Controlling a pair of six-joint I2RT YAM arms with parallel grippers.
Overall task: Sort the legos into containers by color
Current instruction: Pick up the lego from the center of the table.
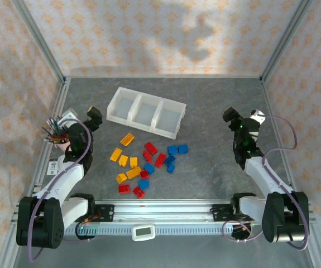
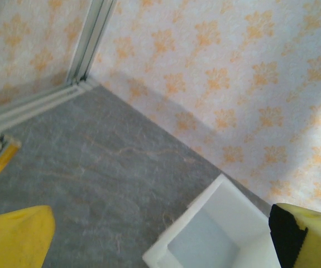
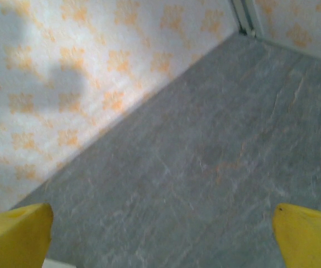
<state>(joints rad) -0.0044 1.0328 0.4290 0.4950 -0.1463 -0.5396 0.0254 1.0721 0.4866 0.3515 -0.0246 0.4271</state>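
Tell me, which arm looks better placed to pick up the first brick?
Probably the left. Both are open and empty, but the left gripper sits nearer the orange bricks and the tray; the right gripper is farther from its closest blue bricks.

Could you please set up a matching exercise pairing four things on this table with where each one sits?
1. containers
2. blue lego pair
3. pencils
4. small white device

A. on the near rail
B. beside the left arm
C. far middle of the table
D. right side of the brick pile

Pairs: 1-C, 2-D, 3-B, 4-A
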